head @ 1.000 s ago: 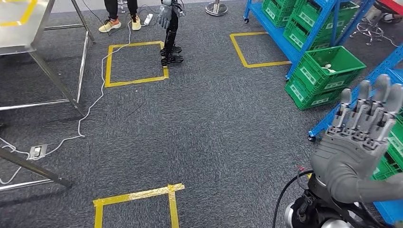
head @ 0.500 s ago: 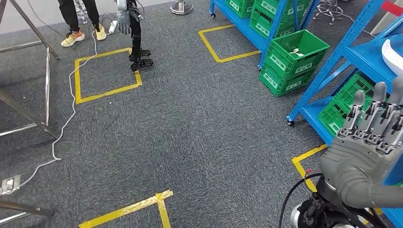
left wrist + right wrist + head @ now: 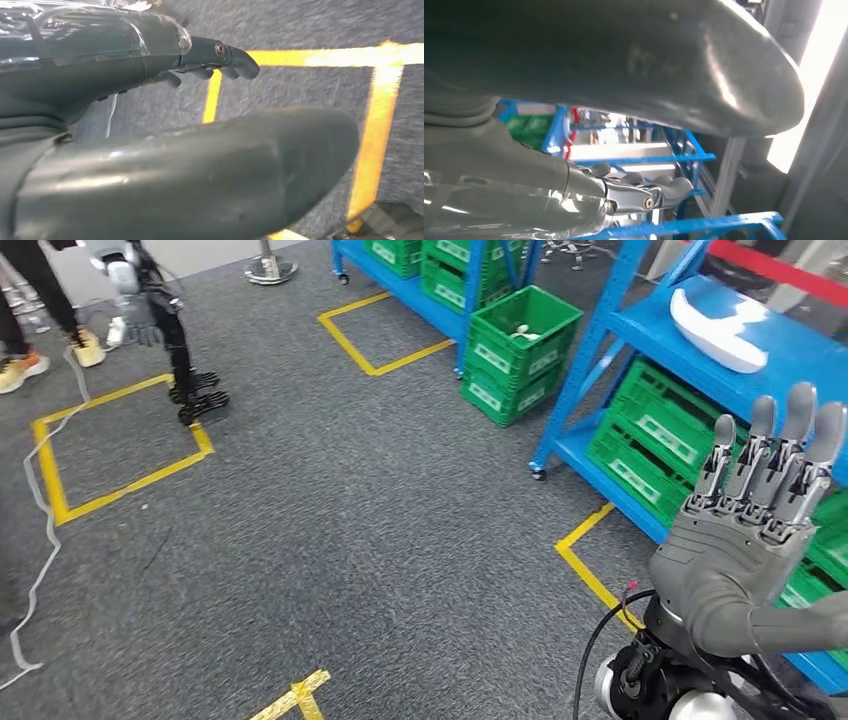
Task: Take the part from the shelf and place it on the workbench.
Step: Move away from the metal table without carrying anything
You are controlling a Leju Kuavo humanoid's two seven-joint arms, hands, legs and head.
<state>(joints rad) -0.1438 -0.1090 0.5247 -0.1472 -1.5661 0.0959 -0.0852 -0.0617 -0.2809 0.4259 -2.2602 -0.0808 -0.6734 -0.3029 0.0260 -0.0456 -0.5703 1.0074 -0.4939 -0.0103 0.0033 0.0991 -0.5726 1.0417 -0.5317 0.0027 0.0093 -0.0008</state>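
Note:
A white moulded part (image 3: 722,318) lies on the upper blue shelf (image 3: 790,355) at the right in the head view. My right hand (image 3: 752,540) is raised in front of that shelf, below the part, fingers straight and apart, holding nothing. In the right wrist view its thumb (image 3: 634,60) and dark fingers (image 3: 644,192) stand apart with blue shelving behind. My left hand (image 3: 150,125) hangs over the grey carpet, thumb (image 3: 200,175) apart from the fingers (image 3: 220,55), nothing in it.
Green crates (image 3: 515,340) fill the lower blue racks along the right. Yellow tape squares (image 3: 110,450) mark the grey carpet. Another robot's legs (image 3: 190,390) and a person's shoes (image 3: 25,365) stand at the far left. A white cable (image 3: 40,530) trails on the floor.
The whole view has swung to the right: the white part has come into full sight, and the metal table has left. My right hand stays raised with its fingers spread.

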